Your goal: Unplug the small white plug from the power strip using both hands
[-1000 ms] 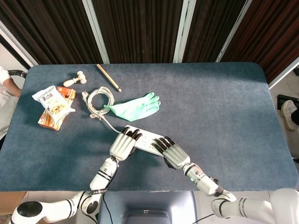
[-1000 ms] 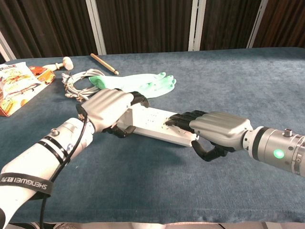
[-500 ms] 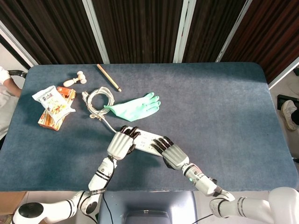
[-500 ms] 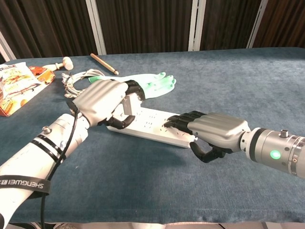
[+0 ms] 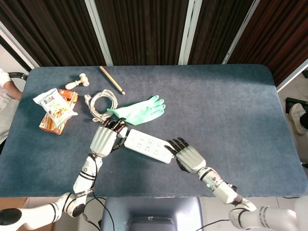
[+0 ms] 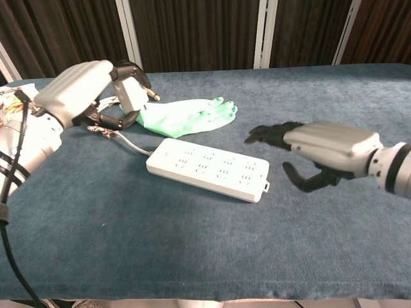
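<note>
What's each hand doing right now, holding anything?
Left hand: holds the small white plug, lifted clear of the power strip.
Right hand: open, holds nothing, beside the strip's far end.

My head camera is looking straight down from high over the table (image 5: 231, 110); my chest camera is peering low and close across it, both sharing the power strip (image 5: 148, 145) mid-frame.

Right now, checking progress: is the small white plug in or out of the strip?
Out. The left hand holds the small white plug above the table, clear of the power strip.
</note>
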{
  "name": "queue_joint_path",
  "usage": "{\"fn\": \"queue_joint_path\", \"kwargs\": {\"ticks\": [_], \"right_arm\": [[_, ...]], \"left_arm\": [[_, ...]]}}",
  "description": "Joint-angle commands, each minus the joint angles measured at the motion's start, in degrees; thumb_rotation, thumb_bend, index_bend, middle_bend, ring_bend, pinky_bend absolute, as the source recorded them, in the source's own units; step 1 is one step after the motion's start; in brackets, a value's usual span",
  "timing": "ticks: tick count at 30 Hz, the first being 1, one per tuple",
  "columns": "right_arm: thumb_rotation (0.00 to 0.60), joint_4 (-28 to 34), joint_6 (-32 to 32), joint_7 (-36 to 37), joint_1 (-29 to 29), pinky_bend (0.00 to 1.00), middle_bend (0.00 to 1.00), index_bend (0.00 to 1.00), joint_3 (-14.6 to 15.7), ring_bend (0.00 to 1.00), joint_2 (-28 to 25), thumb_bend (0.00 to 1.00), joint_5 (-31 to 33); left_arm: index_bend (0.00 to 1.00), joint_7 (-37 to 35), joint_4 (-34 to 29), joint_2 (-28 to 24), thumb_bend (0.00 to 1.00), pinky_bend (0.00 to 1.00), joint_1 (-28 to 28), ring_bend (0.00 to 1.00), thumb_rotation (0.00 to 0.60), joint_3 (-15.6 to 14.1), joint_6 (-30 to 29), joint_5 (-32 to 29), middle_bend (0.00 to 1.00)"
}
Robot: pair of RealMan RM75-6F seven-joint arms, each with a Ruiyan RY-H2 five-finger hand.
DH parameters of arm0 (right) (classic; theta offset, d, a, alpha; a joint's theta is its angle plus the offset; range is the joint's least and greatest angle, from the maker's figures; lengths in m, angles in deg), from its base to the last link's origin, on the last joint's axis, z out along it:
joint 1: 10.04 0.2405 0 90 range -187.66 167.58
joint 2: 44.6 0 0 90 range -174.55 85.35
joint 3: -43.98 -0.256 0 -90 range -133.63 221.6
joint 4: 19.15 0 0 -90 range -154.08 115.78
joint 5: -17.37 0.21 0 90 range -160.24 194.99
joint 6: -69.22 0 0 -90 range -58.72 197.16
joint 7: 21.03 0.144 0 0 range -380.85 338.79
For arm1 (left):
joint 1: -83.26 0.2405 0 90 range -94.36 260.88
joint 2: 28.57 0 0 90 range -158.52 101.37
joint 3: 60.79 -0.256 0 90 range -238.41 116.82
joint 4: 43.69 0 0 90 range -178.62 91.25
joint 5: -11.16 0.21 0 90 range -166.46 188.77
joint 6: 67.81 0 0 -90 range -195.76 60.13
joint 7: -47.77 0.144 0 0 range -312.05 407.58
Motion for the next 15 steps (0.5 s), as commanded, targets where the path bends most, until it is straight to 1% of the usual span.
{"fn": "queue_joint_path", "kwargs": {"ticks": [1,7,11,13,14,15], "right_arm": [[0.600,4.77,-4.94,3.93,-2.34,0.00,0.06,0.00,0.28,0.00,-5.79,0.83,-3.30],[0.600,8.66,-8.50,7.00,-4.03,0.00,0.06,0.00,-0.09,0.00,-11.44,0.79,-4.50],[0.600,9.82,-8.88,8.06,-4.35,0.00,0.06,0.00,-0.28,0.00,-13.29,0.77,-4.65],[0.600,10.14,-8.80,8.03,-4.42,0.00,0.06,0.00,-0.18,0.00,-13.75,0.76,-4.77],[0.600,10.31,-8.78,7.87,-4.51,0.00,0.06,0.00,-0.10,0.00,-14.00,0.76,-4.83],[0.600,10.39,-8.79,7.69,-4.57,0.00,0.06,0.00,-0.07,0.00,-14.12,0.76,-4.85]], "left_arm": [[0.43,-7.99,-2.65,-4.01,0.67,0.26,3.18,0.39,0.600,0.90,4.39,-5.85,0.58],[0.40,-13.30,-2.70,-5.23,0.65,0.22,4.21,0.36,0.600,0.59,12.59,-12.05,0.55],[0.36,-12.24,-1.08,-4.23,0.60,0.15,3.98,0.29,0.600,-0.30,16.28,-14.18,0.51],[0.28,-10.87,-0.37,-3.91,0.55,0.11,3.75,0.22,0.600,-0.73,17.87,-15.13,0.41],[0.22,-10.18,-0.22,-3.85,0.52,0.10,3.63,0.17,0.600,-0.77,18.62,-15.72,0.33],[0.15,-9.72,-0.16,-3.86,0.50,0.10,3.58,0.10,0.600,-0.73,18.83,-15.98,0.22]]}}
